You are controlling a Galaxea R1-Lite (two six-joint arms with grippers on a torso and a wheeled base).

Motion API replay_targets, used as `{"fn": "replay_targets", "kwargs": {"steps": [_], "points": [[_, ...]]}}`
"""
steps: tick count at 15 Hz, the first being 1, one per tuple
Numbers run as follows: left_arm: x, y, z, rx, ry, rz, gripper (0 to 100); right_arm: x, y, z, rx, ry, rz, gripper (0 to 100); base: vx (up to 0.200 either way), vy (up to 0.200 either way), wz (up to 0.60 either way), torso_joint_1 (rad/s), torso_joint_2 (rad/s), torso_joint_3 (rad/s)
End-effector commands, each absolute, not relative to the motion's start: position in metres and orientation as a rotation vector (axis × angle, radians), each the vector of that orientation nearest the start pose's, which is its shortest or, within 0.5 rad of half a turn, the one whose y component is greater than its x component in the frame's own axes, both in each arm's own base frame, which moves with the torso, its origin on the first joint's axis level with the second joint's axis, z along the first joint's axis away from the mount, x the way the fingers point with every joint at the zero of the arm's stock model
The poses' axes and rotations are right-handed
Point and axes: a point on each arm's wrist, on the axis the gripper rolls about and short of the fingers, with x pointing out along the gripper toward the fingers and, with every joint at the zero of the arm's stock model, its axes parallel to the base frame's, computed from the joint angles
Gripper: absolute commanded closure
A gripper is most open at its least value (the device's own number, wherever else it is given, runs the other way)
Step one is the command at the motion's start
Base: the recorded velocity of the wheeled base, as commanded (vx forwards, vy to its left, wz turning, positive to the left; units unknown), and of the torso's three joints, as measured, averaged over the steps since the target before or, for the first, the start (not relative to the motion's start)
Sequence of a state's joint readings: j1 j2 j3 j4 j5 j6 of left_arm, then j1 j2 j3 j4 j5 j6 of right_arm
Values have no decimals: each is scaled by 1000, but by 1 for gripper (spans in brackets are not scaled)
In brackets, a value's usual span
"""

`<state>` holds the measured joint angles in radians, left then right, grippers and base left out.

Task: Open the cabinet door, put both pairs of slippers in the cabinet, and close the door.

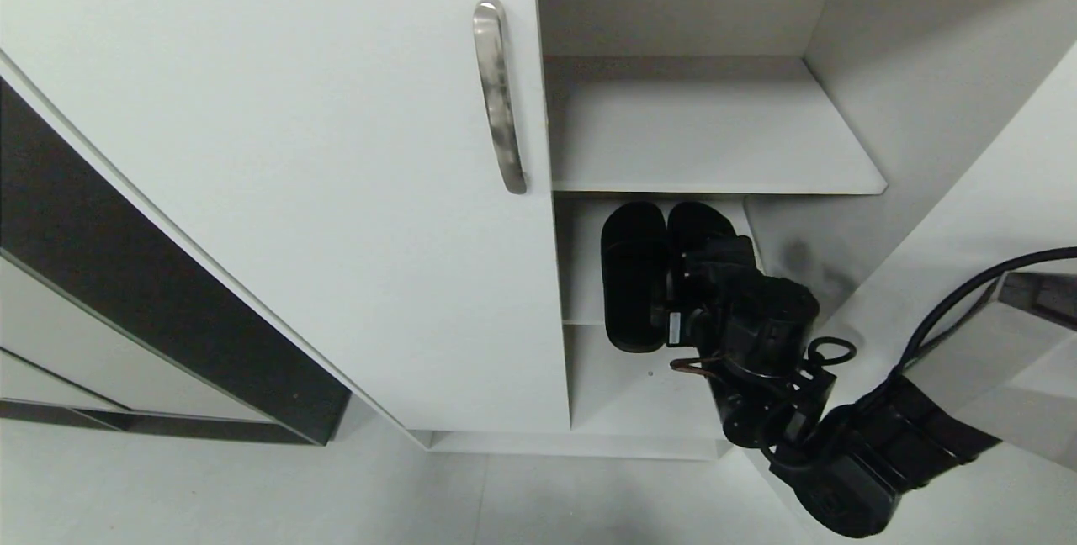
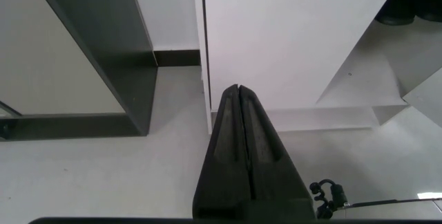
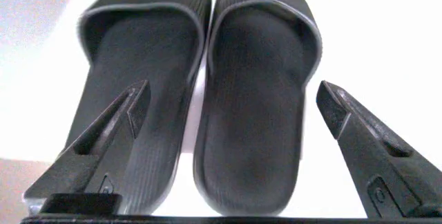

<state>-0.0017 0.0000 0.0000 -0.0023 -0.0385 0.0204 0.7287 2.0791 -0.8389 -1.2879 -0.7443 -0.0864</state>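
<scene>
The right gripper (image 3: 233, 91) is hanging wide open over the slippers (image 1: 637, 272), gripping nothing. The pair is lying flat just ahead of its fingertips, side by side and touching, on the lower shelf (image 1: 580, 263) inside the cabinet (image 1: 841, 15). One finger is sitting over the footbed of one slipper, and the other is standing clear outside its mate. These are looking like moulded foam slides, so I am judging them light, soft and springy, with a matte ribbed skin that should be giving the pads decent bite. They should be squashing rather than breaking. The risk is one slipper sliding against the other if only one gets pinched. The likeliest hold, to my eye, is across both outer edges at mid-length, pressing the two together, or under the wide straps. The left gripper (image 2: 238, 94) is pressed shut on nothing. It is pointing nearly level toward the foot of the closed door (image 1: 294, 150), well apart from the pair. Now the blind spots. From the head, the right wrist is covering most of the nearer slipper and its heel. At the right wrist, the toes are running off the picture. I cannot tell whether the fingertips are touching the footbeds or floating above them. I also cannot tell whether this is the first pair or the second.
</scene>
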Motion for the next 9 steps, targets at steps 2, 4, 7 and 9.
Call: {"fn": "replay_targets", "kwargs": {"steps": [2,4,7,9], "points": [[-23,-1,76,18,-2,-40,100,266,238,139,-40,-51,27,0,0,0,0,0,0,0],[-23,-1,76,18,-2,-40,100,263,240,138,-43,-48,38,0,0,0,0,0,0,0],[-23,-1,76,22,-2,-40,100,261,240,143,-35,-58,37,0,-200,0,0,4,4,4],[-23,-1,76,22,-2,-40,100,260,239,142,-37,-56,39,0,-200,0,0,0,-2,2]]}}
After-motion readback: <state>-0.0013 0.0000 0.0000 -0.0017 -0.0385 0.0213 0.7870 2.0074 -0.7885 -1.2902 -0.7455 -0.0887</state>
